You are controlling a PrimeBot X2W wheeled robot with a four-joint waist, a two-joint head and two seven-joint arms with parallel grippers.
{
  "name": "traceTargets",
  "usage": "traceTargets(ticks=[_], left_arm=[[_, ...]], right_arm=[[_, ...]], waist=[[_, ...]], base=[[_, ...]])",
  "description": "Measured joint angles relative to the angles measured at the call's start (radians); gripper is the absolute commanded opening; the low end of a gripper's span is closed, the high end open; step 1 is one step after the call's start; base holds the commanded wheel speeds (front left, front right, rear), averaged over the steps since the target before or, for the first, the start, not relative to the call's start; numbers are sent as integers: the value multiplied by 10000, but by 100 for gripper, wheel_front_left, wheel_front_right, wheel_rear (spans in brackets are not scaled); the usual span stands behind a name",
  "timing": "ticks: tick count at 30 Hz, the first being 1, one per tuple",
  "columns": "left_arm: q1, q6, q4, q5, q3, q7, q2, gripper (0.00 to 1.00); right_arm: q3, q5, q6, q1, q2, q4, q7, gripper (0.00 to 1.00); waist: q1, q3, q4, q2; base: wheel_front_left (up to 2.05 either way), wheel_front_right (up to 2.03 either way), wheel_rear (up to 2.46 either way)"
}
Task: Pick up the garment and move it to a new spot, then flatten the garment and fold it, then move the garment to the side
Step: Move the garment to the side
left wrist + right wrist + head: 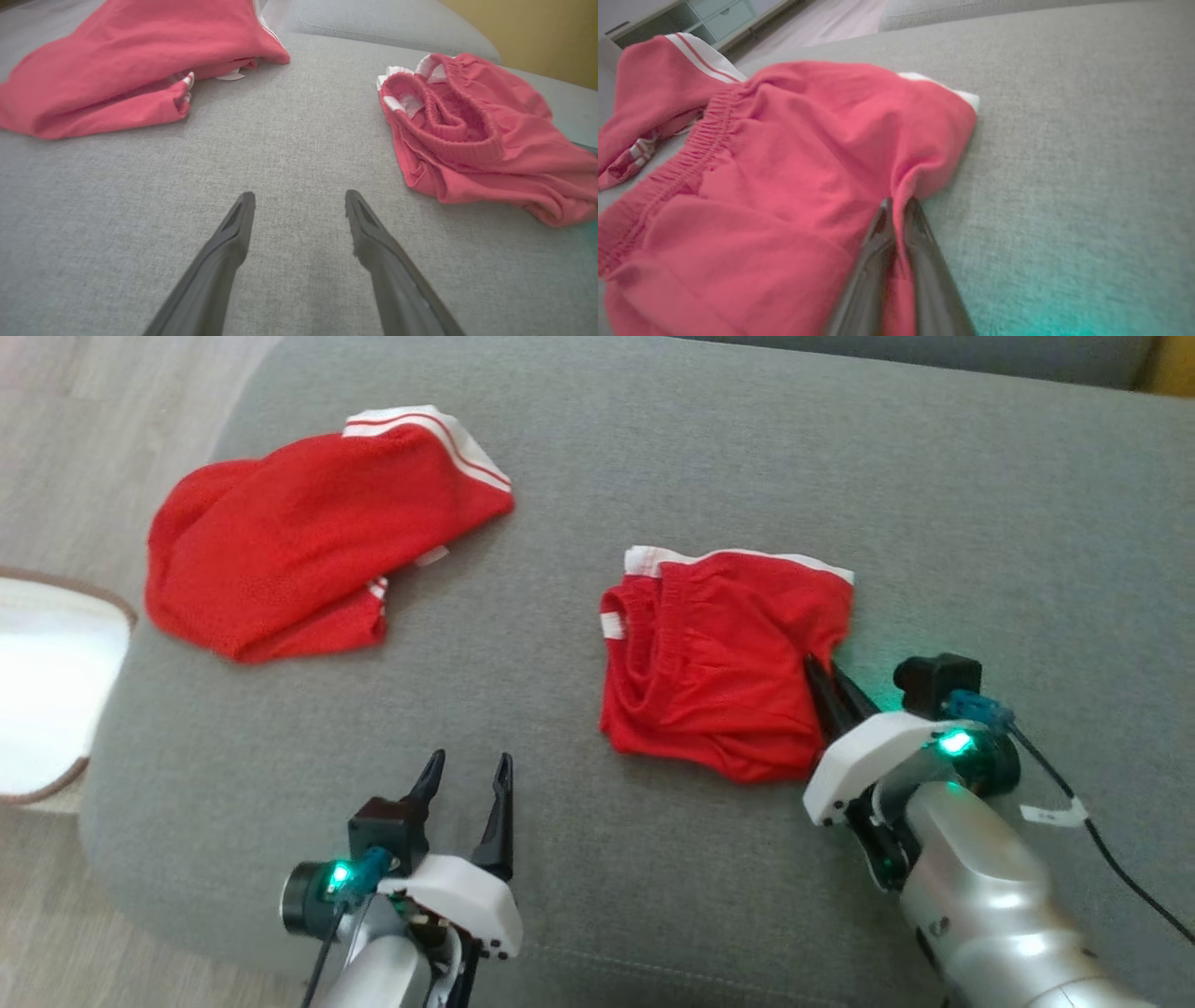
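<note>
The garment is a pair of red shorts with white trim, lying folded into a compact bundle at the middle of the grey cushion. My right gripper is at its right edge, shut on a pinched fold of the red cloth. The right wrist view shows the two fingers of this gripper pressed together with fabric of the garment between them. My left gripper hovers open near the cushion's front edge, left of the garment and holding nothing. In the left wrist view it points at bare cushion, the garment to its right.
A second, larger red garment with white stripes lies at the cushion's far left. A white basket stands on the floor past the left edge. A black cable trails from my right wrist.
</note>
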Motion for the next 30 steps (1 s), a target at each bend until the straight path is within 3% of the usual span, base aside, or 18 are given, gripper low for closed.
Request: traceTargets(ticks=[4,11,12,20,26,30], left_arm=[[1,-8,0,82,242,0,-2,100],[-394,-188,105,324,431,2,-2,100],[-394,-188,105,324,431,2,-2,100],[-1262,-355,290,543,351,0,0,100],[-1449,-527,546,792,199,0,-2,100],[-1817,-625,642,993,205,0,-10,100]], right_arm=[[169,180,0,-8,67,-10,-190,0],[826,585,0,-9,50,-416,-274,0],[826,585,0,-9,50,-416,-274,0],[1643,1168,0,-122,46,-1204,-276,0],[1436,1348,0,-438,-29,-1494,-276,0],[1260,1041,0,-677,-376,-1365,-276,0]], waist=[[0,9,-580,0],[-2,-117,-2564,0],[-2,-117,-2564,0],[-2,2,-5278,0],[-2,324,-7008,0],[-1,853,-7498,0]], base=[[0,0,0],[0,0,0],[0,0,0],[0,0,0],[0,0,0],[0,0,0]])
